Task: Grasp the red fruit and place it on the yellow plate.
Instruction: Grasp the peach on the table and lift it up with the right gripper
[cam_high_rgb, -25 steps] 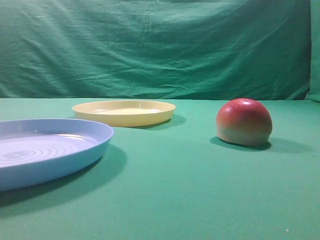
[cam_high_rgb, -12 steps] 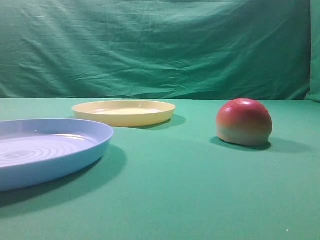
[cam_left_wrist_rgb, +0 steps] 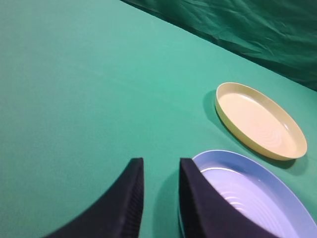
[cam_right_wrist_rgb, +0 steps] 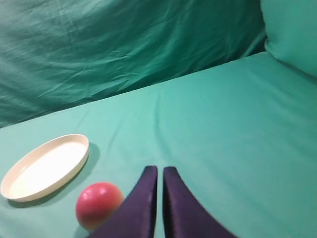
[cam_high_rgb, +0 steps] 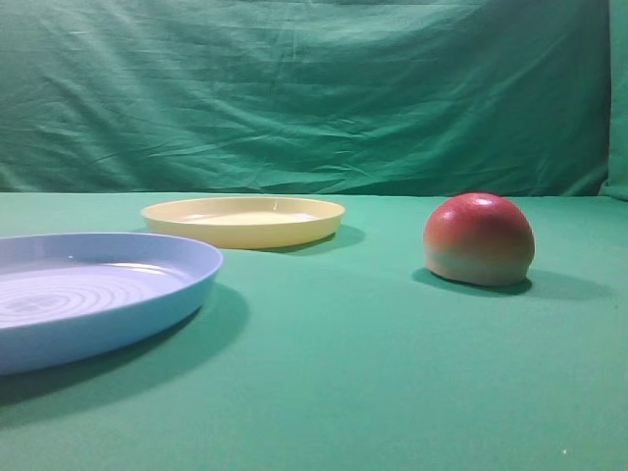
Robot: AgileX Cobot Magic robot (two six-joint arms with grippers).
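Ext high view: red fruit sits flat side down on the green table, right of centre, nothing touching it. Yellow plate lies further back & left of it, well apart. Light blue plate near front left, cut by the frame edge. Green cloth backdrop behind. No arms in shot.

Left wrist view: left tool hangs over the table w/ a narrow gap between its dark fingers, nothing in it; can't tell if that's fully shut. Blue plate just beside the right finger, yellow plate beyond it.

Right wrist view: right tool closed, fingers nearly touching, empty. Fruit sits just left of the tool, apart from it; yellow plate further left, near the fruit, not touching.
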